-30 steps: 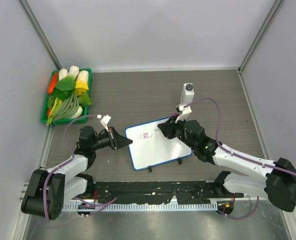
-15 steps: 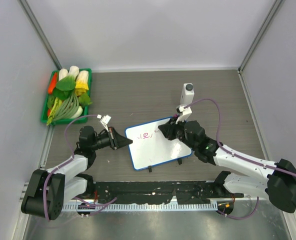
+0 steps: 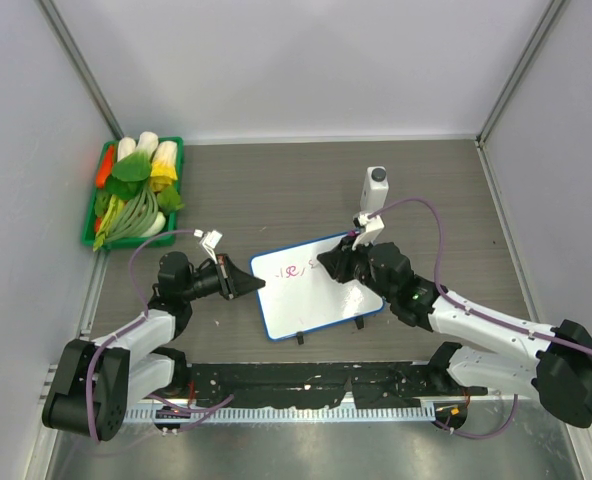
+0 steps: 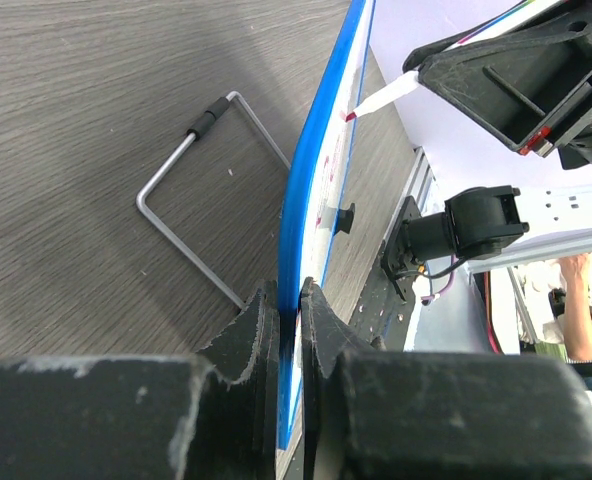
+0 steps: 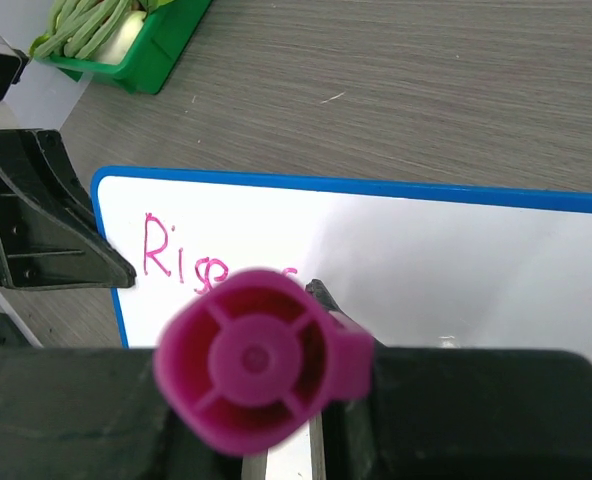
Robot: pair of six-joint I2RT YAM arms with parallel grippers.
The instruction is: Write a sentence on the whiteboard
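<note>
**While left fingers pinch the board, right fingers grip a marker**

Left pair clenched on the blue left rim; right pair clamped round the pink marker, its tip against the white face beside pink writing starting with "Ri". Board sits mid table, between the arms.

Left arm low, reaching right, jaws pinched shut, right arm stretched leftward, jaws clamped shut

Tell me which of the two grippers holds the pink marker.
The right gripper: it grips the pink marker at the whiteboard; the left gripper only clamps the board's blue edge.
</note>
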